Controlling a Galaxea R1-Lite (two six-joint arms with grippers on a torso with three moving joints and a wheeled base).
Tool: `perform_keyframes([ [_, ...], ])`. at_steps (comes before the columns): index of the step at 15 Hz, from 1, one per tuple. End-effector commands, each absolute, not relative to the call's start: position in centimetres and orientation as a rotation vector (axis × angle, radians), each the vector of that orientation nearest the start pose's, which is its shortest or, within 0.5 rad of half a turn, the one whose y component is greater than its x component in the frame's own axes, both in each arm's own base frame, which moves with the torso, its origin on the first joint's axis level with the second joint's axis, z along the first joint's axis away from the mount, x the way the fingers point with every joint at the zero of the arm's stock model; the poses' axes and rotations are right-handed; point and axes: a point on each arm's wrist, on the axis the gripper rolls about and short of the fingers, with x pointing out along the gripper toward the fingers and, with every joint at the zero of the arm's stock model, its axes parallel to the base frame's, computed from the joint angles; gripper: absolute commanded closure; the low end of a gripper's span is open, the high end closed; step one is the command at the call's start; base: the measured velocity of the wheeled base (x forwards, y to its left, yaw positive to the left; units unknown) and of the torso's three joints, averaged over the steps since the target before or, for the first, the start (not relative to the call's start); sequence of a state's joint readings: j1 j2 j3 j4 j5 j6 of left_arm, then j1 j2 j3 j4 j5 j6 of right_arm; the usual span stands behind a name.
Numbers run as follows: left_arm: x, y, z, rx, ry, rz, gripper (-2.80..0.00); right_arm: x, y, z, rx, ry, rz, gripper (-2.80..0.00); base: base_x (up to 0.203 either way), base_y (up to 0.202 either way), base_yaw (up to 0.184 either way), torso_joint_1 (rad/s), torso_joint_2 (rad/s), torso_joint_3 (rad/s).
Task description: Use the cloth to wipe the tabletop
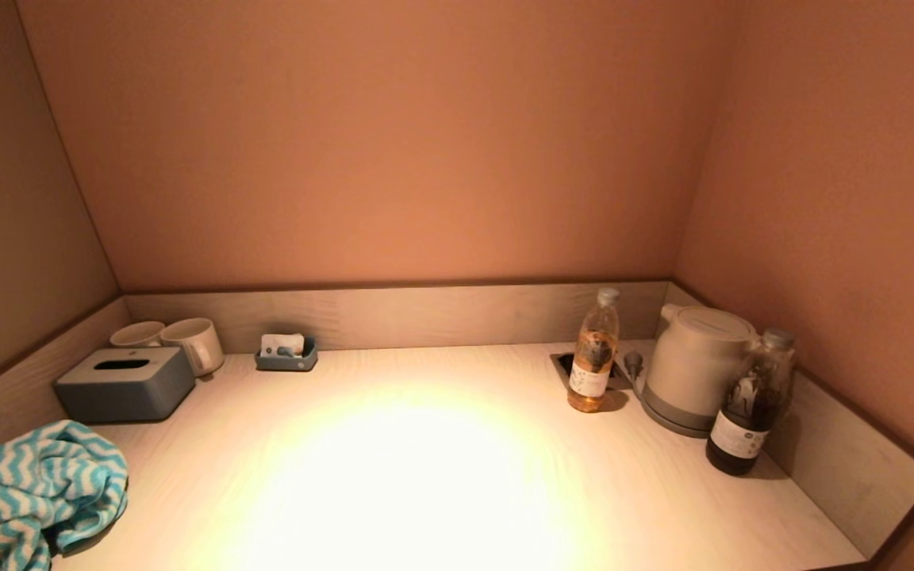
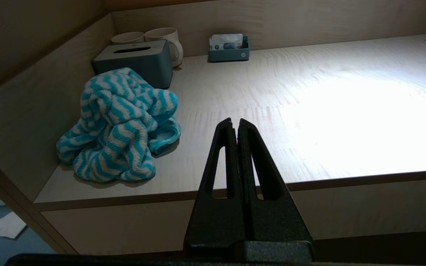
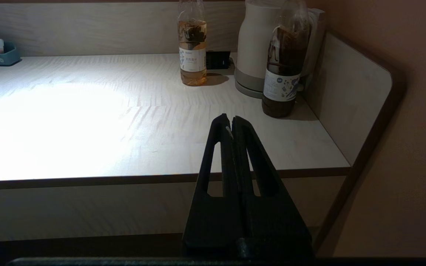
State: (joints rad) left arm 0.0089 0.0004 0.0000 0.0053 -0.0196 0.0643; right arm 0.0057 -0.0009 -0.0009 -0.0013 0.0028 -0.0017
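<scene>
A crumpled blue-and-white zigzag cloth [image 1: 32, 492] lies at the near left corner of the light wooden tabletop [image 1: 425, 476]; it also shows in the left wrist view [image 2: 118, 125]. My left gripper [image 2: 235, 123] is shut and empty, held in front of the table's near edge, to the right of the cloth and apart from it. My right gripper [image 3: 229, 120] is shut and empty, in front of the near edge toward the right end. Neither gripper shows in the head view.
A grey tissue box [image 1: 125, 385], two cups [image 1: 191, 342] and a small blue tray [image 1: 288, 354] stand at the back left. A tea bottle [image 1: 593, 351], a white kettle [image 1: 695, 366] and a dark bottle [image 1: 750, 404] stand at the right. Low walls border three sides.
</scene>
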Motion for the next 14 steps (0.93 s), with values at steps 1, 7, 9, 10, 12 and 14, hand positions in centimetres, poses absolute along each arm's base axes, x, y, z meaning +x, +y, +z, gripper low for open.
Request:
perform_keyframes([
  [1, -2.28, -0.07, 7.50, 0.064, 0.004, -0.011, 0.00, -2.28, -0.01, 7.56, -0.002, -0.002, 0.009, 0.00, 0.000, 0.000, 0.000, 0.000, 0.00, 0.000],
  [7, -2.28, -0.07, 7.49, 0.064, 0.006, -0.011, 0.00, -2.29, -0.01, 7.59, -0.003, -0.003, 0.009, 0.00, 0.000, 0.000, 0.000, 0.000, 0.00, 0.000],
  [9, -2.27, -0.07, 7.50, 0.064, 0.006, -0.011, 0.00, -2.29, -0.01, 7.61, -0.002, -0.003, 0.009, 0.00, 0.000, 0.000, 0.000, 0.000, 0.00, 0.000],
  [10, -2.28, -0.07, 7.49, 0.064, 0.006, -0.011, 0.00, -2.28, -0.01, 7.56, -0.002, -0.002, 0.009, 0.00, 0.000, 0.000, 0.000, 0.000, 0.00, 0.000],
  [12, -2.28, -0.07, 7.49, 0.064, 0.006, -0.011, 0.00, -2.28, -0.01, 7.57, 0.000, -0.002, 0.009, 0.00, 0.000, 0.000, 0.000, 0.000, 0.00, 0.000],
  [14, -2.27, -0.07, 7.49, 0.064, 0.007, -0.011, 0.00, -2.29, -0.01, 7.61, -0.002, -0.003, 0.009, 0.00, 0.000, 0.000, 0.000, 0.000, 0.00, 0.000],
])
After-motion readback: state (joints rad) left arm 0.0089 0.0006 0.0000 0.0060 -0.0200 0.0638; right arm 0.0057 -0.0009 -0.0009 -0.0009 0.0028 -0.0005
